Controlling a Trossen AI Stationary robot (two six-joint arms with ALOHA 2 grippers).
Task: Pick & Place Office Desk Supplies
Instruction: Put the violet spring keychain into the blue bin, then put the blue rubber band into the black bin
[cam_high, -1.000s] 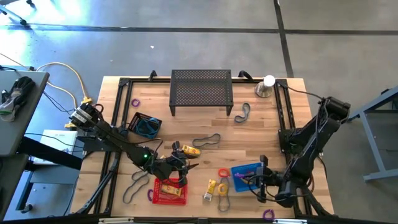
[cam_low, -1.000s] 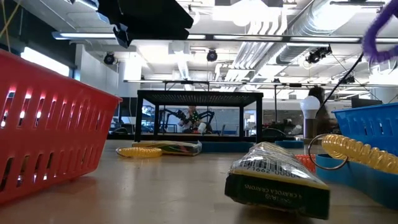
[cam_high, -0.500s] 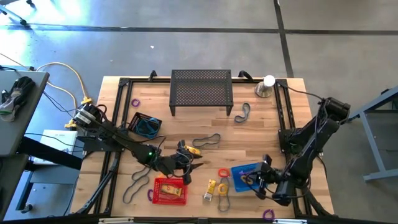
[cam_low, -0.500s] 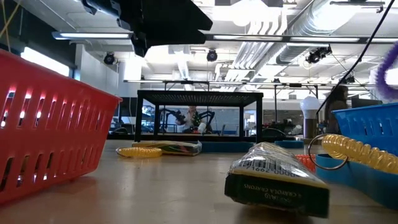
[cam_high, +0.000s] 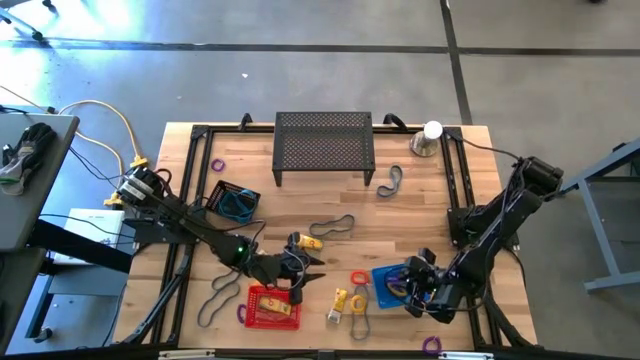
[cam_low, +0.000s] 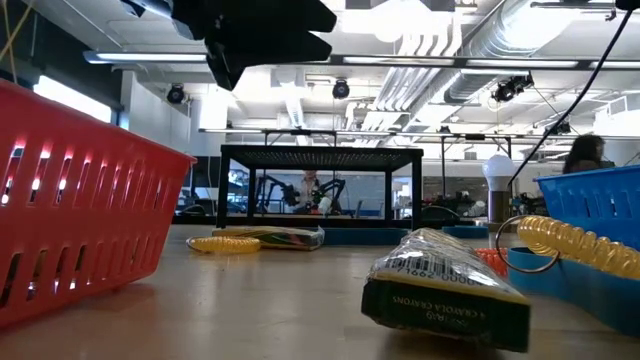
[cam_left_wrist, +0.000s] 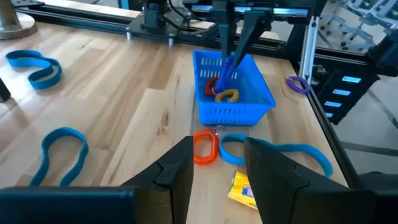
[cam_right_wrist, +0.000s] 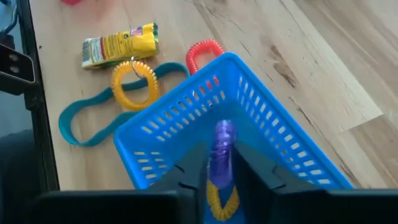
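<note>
From above, the wooden table (cam_high: 420, 215) holds a red basket (cam_high: 272, 308) near the front and a blue basket (cam_high: 397, 282) to its right. The left gripper (cam_high: 298, 270) hangs just behind the red basket, and the right gripper (cam_high: 412, 287) is over the blue basket. Teal and grey bands, like the grey band (cam_high: 331, 226) in the middle, lie around. The low view shows a yellow crayon pack (cam_low: 445, 290) lying on the wood and a yellow coil ring (cam_low: 560, 240) lying on a teal band; the right gripper does not show here. The left wrist view shows the left gripper's fingers (cam_left_wrist: 175, 174) apart with nothing between them, above an orange ring (cam_left_wrist: 206, 148) on the table. It also shows the other arm's fingers reaching down into the blue basket. The right wrist view looks into that basket: a purple ring (cam_right_wrist: 223, 152) sits between the right fingers, just above a yellow ring (cam_right_wrist: 222, 199). Whether those fingers squeeze it, I cannot tell.
</note>
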